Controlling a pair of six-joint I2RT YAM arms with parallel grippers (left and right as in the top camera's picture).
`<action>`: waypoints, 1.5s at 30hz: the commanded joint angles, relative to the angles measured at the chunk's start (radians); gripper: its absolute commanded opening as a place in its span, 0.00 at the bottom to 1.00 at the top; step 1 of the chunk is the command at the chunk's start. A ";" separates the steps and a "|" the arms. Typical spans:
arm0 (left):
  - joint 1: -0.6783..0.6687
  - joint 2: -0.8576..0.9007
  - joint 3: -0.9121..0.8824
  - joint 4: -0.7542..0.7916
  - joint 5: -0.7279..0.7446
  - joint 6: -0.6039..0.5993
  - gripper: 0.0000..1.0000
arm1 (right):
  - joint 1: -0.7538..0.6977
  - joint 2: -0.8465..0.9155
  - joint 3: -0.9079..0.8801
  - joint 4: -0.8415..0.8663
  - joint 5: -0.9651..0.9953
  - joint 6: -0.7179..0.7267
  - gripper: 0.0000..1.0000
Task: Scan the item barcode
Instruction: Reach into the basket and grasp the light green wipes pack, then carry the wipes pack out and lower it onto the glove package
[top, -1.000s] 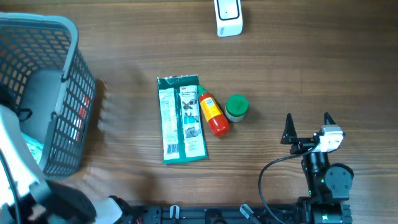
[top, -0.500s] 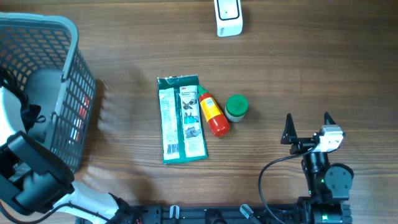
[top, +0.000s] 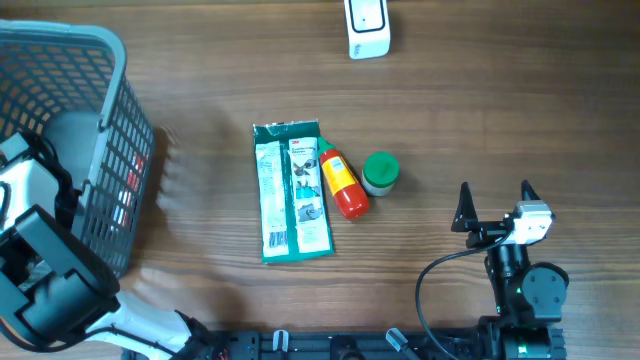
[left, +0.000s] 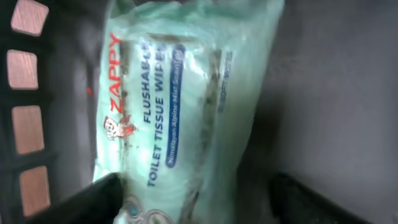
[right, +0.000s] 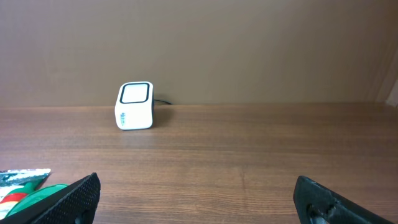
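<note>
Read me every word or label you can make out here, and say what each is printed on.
"ZAPPY": red, on the pale green wipes pack in the basket.
"FLUSHABLE TOILET TISSUE WIPES": same pack.
Blue oval, seemingly "Himalayan Alpine Mist Scented": blurred.
Print on the green packet and the red-and-yellow bottle: too small to read.
On the scanner: nothing legible.

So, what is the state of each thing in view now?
Basket: upright, wipes inside.
Wipes: lying in the basket.
Green packet: flat on the table.
Bottle: on its side, beside the packet.
Jar: upright, lid on.
Scanner: standing at the far edge.
Left jaws: open, astride the wipes.
Right jaws: open, empty.
</note>
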 joint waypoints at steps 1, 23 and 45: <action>0.008 0.026 -0.041 -0.008 0.010 0.005 0.43 | 0.005 0.001 0.000 0.002 0.003 -0.010 1.00; -0.064 -0.520 0.193 -0.015 0.289 0.001 0.04 | 0.005 0.001 0.000 0.002 0.003 -0.010 1.00; -0.979 -0.687 0.190 0.032 0.673 0.116 0.04 | 0.005 0.001 0.000 0.002 0.003 -0.010 1.00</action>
